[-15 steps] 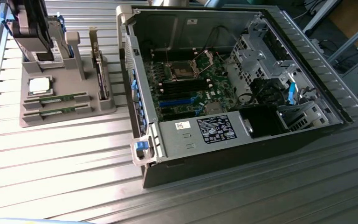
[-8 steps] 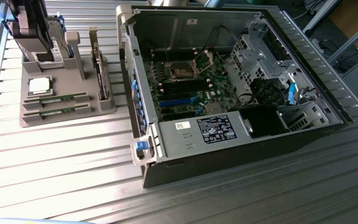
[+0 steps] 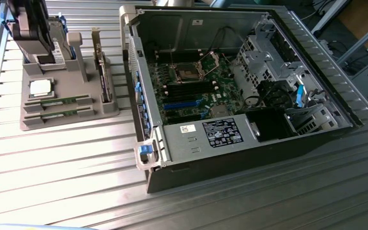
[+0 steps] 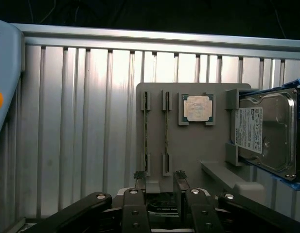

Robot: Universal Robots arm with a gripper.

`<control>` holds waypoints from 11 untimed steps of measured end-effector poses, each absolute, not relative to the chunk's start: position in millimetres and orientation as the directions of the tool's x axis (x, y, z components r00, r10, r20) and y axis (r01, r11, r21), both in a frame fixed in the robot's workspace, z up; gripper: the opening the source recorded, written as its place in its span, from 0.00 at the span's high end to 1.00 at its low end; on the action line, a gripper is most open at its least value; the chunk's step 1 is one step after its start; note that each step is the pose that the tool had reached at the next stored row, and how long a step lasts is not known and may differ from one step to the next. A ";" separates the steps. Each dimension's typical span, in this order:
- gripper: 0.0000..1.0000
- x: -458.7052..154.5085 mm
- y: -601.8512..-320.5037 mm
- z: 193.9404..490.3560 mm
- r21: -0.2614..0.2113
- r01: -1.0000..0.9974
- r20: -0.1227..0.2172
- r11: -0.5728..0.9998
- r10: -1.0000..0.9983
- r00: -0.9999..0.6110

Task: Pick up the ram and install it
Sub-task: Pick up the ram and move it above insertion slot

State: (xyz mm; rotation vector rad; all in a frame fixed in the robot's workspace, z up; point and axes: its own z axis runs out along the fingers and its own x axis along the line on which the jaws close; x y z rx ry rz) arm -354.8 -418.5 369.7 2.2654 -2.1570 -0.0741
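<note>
Two ram sticks stand on edge in slots of a grey holder (image 3: 75,120): one ram (image 3: 59,101) (image 4: 166,132) nearer the processor chip, the other ram (image 3: 59,113) (image 4: 145,132) beside it. In the wrist view my gripper (image 4: 159,175) hangs open above the holder's edge, its two fingertips (image 4: 139,174) roughly in line with the ends of the sticks. Nothing is between them, and they touch neither stick. The open computer case (image 3: 147,158) lies on its side, with the green motherboard (image 3: 200,96) and its black memory slots (image 3: 190,88) exposed.
The holder also carries a processor chip (image 3: 41,87) (image 4: 197,108), a hard drive (image 4: 264,131) in blue rails and an upright card (image 3: 101,72). All of it stands on a ribbed aluminium table (image 3: 75,182). A pale device with an orange button (image 4: 1,87) lies at the table's edge.
</note>
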 end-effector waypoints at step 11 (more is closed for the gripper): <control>0.64 -356.4 -418.5 367.7 0.042 -0.998 -0.026 -0.050 -0.998 0.048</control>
